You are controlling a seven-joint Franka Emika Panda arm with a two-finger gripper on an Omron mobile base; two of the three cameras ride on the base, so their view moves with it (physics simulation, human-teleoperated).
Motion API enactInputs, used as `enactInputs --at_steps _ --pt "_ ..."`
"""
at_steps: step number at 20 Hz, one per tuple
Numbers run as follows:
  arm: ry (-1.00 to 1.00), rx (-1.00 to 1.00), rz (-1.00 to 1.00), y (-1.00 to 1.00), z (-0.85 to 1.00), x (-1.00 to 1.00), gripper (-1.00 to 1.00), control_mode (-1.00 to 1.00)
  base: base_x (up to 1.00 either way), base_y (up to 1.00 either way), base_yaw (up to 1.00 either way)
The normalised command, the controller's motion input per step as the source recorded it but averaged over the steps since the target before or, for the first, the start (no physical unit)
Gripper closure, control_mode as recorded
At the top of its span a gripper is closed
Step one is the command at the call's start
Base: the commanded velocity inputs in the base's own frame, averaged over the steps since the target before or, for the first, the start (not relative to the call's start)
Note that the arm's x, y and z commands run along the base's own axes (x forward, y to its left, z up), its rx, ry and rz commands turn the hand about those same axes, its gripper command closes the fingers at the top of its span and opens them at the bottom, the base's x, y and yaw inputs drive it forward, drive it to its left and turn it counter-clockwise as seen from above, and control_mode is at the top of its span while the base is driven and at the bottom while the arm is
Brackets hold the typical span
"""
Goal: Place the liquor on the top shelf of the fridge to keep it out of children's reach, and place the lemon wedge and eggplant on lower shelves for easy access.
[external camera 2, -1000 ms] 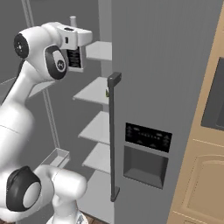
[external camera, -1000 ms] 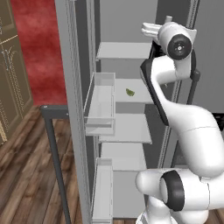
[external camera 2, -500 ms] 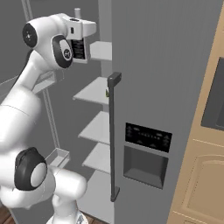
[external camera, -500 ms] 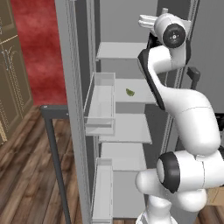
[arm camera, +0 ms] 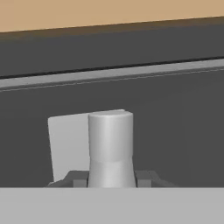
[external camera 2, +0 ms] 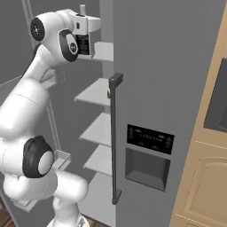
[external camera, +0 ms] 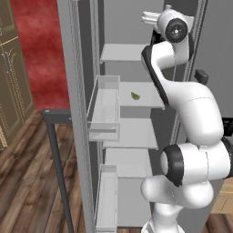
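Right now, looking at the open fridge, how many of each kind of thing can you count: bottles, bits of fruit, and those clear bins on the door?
Liquor bottle: 1
Lemon wedge: 1
Clear door bins: 2, an upper bin and a lower bin
Total: 4

Lemon wedge lying on fridge shelf.
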Motion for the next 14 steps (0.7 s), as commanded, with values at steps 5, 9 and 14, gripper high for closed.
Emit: enactInputs --at_steps 5,9,14 --pt "-0.04 0.00 0.00 -0.03 -0.15 0.32 1.00 -1.00 0.00 0.00 0.00" --pt "-0.08 0.00 0.00 0.00 -0.19 0.33 1.00 -1.00 0.00 0.00 0.00" --pt "-0.10 0.00 0.00 0.00 -0.21 0.36 1.00 -1.00 0.00 0.00 0.00"
